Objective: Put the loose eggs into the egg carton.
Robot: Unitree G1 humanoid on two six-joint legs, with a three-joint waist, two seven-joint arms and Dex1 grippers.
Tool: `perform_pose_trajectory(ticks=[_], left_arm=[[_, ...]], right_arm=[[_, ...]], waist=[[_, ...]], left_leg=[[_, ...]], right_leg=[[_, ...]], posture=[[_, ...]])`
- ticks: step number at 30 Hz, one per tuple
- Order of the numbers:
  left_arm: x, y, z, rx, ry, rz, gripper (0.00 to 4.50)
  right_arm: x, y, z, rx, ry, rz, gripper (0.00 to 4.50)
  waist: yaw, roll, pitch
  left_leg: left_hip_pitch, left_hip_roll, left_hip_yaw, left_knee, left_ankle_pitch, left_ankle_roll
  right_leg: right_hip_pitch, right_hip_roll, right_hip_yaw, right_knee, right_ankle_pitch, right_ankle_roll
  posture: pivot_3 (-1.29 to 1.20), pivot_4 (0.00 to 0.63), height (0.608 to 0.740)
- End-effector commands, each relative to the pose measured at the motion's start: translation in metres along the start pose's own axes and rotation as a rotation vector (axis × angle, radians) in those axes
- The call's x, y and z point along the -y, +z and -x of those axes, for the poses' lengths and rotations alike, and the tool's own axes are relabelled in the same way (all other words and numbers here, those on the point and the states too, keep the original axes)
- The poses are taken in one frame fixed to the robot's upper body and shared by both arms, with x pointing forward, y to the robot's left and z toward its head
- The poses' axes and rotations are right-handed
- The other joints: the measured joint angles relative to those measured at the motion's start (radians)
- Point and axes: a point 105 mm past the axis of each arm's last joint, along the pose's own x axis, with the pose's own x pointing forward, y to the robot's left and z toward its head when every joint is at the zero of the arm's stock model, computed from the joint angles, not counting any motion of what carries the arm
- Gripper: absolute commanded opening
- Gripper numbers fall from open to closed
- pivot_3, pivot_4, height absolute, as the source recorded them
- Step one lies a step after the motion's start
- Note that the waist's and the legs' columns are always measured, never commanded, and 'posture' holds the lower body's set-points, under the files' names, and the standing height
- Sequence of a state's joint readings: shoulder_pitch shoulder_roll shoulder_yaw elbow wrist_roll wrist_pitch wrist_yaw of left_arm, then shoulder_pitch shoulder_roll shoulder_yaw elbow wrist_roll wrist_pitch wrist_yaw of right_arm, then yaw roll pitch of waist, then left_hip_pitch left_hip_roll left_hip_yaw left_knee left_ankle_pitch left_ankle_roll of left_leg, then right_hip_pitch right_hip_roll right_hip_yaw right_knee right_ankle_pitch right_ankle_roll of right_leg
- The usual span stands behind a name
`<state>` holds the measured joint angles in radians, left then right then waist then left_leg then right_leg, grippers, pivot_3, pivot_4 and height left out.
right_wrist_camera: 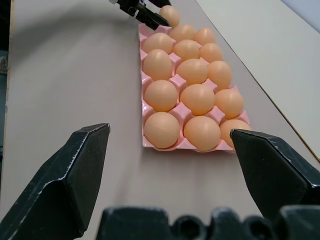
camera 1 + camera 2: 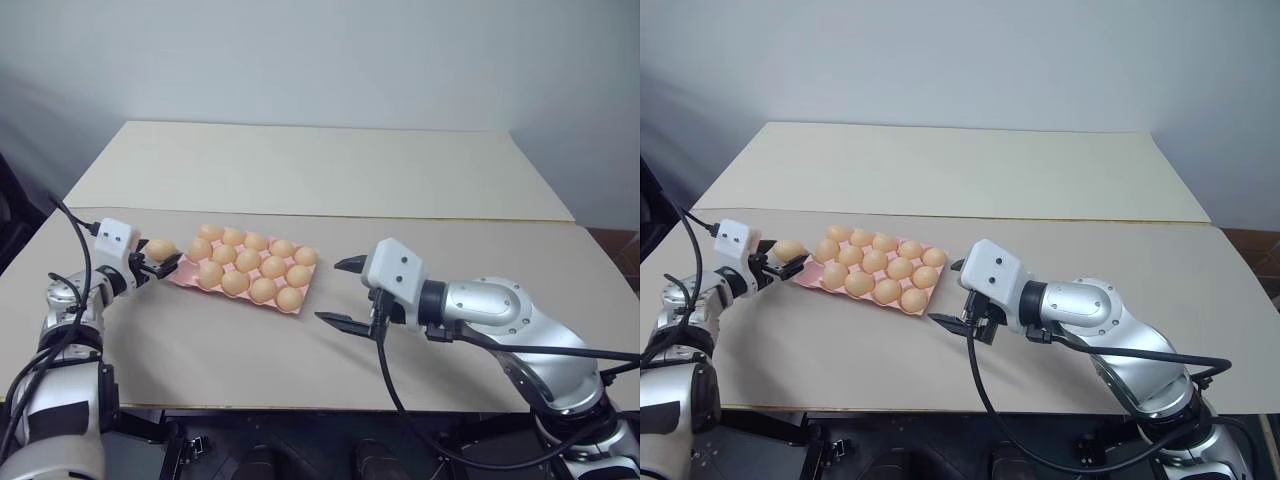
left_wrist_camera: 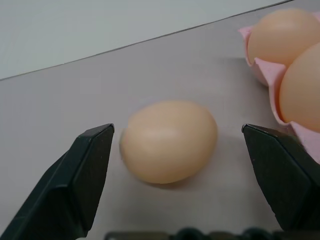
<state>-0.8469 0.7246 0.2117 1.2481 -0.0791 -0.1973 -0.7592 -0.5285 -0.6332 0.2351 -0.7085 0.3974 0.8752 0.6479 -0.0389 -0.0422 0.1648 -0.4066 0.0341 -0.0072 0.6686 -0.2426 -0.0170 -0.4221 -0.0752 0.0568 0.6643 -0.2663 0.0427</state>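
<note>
One loose egg [image 3: 169, 141] left on the table [image 2: 330, 180], lying on its side just beside the left short end of the egg carton [image 1: 146, 144], not in a cup; the left gripper [image 2: 163, 262] has its two black fingers spread wide to either side of that egg, not touching it as far as the wrist view shows, so released, nothing grasped yet. Carton is pink, flat, lidless, sits near the table's front-left, long axis running left to right with a slight slant; I count about fourteen eggs seated in the cups, and any empty cup is hard to pick out from here, probably at the left end nearest the loose egg but cannot tell for sure. Right gripper [image 2: 343, 292] hovers off the carton's right end, apart from it, fingers wide open and empty, pointed toward the carton. Step in hand reads as the approach and pre-grasp on the last egg, task nearly done. Next move calls for a gentle close along the egg's length, a straight lift clear of the carton rim, then a short carry over to the free cup; egg is smooth and round so it could roll or squirt out if pinched off-centre
</note>
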Motion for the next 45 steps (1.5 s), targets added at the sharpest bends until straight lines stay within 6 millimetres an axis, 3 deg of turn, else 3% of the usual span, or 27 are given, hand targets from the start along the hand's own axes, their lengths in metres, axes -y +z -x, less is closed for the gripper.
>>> perform_pose_trajectory(ticks=[1, 11, 14, 18, 19, 28, 36, 42, 45], left_arm=[[-0.002, 0.015, -0.005, 0.036, 0.028, -0.022, 4.47], [0.0, 0.016, -0.012, 0.017, 0.051, -0.009, 4.47], [-0.001, 0.014, -0.012, 0.008, 0.066, -0.006, 3.86], [-0.001, 0.013, -0.012, -0.002, 0.057, -0.017, 2.57], [-0.002, 0.012, -0.011, -0.005, 0.061, -0.015, 2.42], [-0.019, 0.012, 0.005, 0.008, 0.096, -0.06, 2.33], [-0.034, 0.031, 0.043, 0.129, -0.02, -0.086, 2.33], [-0.01, 0.065, 0.071, 0.336, -0.379, 0.018, 2.33], [0.007, 0.061, 0.07, 0.308, -0.499, -0.002, 2.33]], right_arm=[[0.002, 0.013, 0.005, 0.037, -0.023, 0.042, 4.5], [0.003, 0.012, 0.005, 0.036, -0.033, 0.041, 4.5], [0.004, 0.011, 0.005, 0.032, -0.04, 0.04, 4.5], [0.004, 0.011, 0.005, 0.031, -0.044, 0.038, 4.5], [0.004, 0.011, 0.005, 0.031, -0.045, 0.039, 4.5], [0.005, 0.013, 0.004, 0.038, -0.047, 0.044, 4.5], [0.001, 0.017, 0.01, 0.043, -0.014, 0.059, 4.5], [0.001, 0.015, 0.006, 0.046, -0.015, 0.055, 4.5], [0.001, 0.015, 0.004, 0.056, -0.023, 0.055, 4.5]], waist=[[0.0, 0.0, 0.0], [-0.001, 0.0, 0.0], [-0.001, 0.0, 0.0], [0.0, 0.0, 0.0], [0.0, 0.0, 0.0], [-0.006, 0.0, 0.0], [-0.004, 0.0, 0.0], [0.002, 0.0, 0.0], [-0.001, 0.0, 0.0]], left_leg=[[0.0, 0.0, 0.0, 0.0, 0.0, 0.0], [0.0, 0.0, 0.0, 0.0, 0.0, 0.0], [0.0, 0.0, 0.0, 0.0, 0.0, 0.0], [0.0, 0.0, 0.0, 0.0, 0.0, 0.0], [0.0, 0.0, 0.0, 0.0, 0.0, 0.0], [0.0, 0.0, 0.0, 0.0, 0.0, 0.0], [0.0, 0.0, 0.0, 0.0, 0.0, 0.0], [0.0, 0.0, 0.0, 0.0, 0.0, 0.0], [0.0, 0.0, 0.0, 0.0, 0.0, 0.0]], right_leg=[[0.0, 0.0, 0.0, 0.0, 0.0, 0.0], [0.0, 0.0, 0.0, 0.0, 0.0, 0.0], [0.0, 0.0, 0.0, 0.0, 0.0, 0.0], [0.0, 0.0, 0.0, 0.0, 0.0, 0.0], [0.0, 0.0, 0.0, 0.0, 0.0, 0.0], [0.0, 0.0, 0.0, 0.0, 0.0, 0.0], [0.0, 0.0, 0.0, 0.0, 0.0, 0.0], [0.0, 0.0, -0.001, 0.0, 0.0, 0.0], [0.001, 0.0, -0.001, 0.0, 0.0, 0.0]], posture=[[0.0, 0.15, 0.74], [0.0, 0.15, 0.74], [0.0, 0.15, 0.74], [0.0, 0.15, 0.74], [0.0, 0.15, 0.74], [0.0, 0.15, 0.74], [0.0, 0.15, 0.74], [0.0, 0.15, 0.74], [0.0, 0.15, 0.74]])
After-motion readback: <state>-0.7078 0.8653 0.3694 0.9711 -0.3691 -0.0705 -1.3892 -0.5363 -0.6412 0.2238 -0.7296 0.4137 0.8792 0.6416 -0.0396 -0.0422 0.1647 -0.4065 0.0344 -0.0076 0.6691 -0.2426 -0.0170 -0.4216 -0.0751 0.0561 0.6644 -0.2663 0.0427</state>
